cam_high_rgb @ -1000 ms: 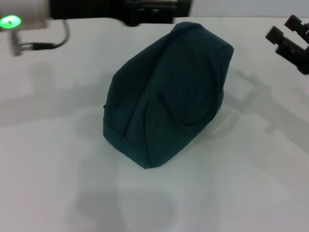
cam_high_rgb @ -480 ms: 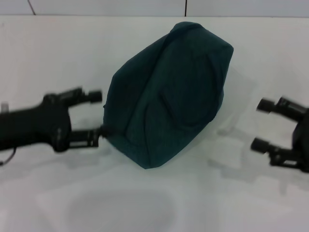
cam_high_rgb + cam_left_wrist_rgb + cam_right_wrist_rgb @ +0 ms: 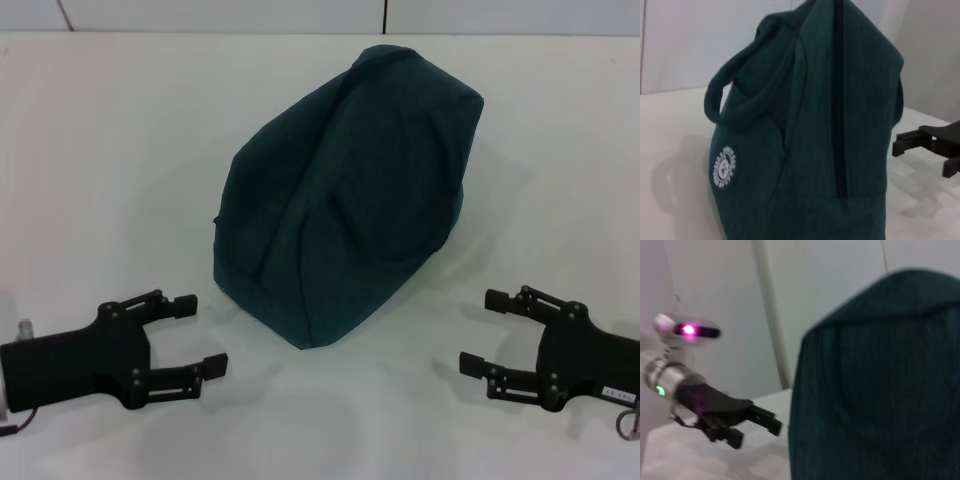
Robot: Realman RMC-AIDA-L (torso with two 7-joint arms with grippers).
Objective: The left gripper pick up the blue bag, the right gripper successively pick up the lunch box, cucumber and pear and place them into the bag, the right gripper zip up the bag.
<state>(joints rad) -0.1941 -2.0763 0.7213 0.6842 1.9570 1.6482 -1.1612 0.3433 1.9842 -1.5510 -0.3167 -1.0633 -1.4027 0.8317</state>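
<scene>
Flanking the blue bag (image 3: 345,190): both grippers, open

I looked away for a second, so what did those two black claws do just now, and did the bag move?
Both arms swung down toward the robot. The left gripper, first up at the far middle, now sits low at the near left with fingers open. The right gripper came from the far right to the near right, also open. Neither holds anything. The blue bag stayed put, closed, on the white table.
</scene>
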